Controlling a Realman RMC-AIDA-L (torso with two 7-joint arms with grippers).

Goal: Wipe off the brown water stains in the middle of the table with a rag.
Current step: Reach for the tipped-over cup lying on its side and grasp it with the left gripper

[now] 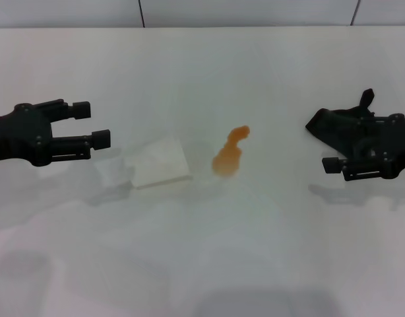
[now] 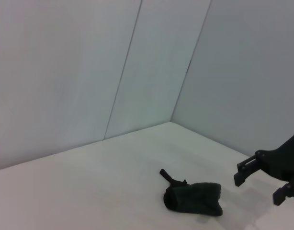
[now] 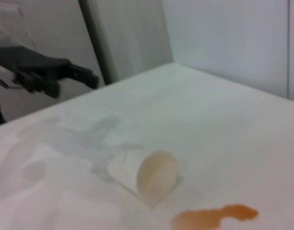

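Leftmost, one left end effector (image 1: 92, 124), fingers spread and empty, above the white surface (image 1: 268, 251). Next, one whitish cup (image 1: 161, 163), lying on its side. Then one blotch of brown water stains (image 1: 230, 153), mid-surface, just beside the cup. Rightmost, one black rag (image 1: 329, 121), lying bunched on the surface; near it, one right end effector (image 2: 262, 186), fingers apart, clamping nothing. Black on black from the head; outlines hard to separate.

Left gripper (image 1: 95, 125) out on the left, fingers apart. Right gripper (image 1: 334, 155) on the right, held low, fingers apart.
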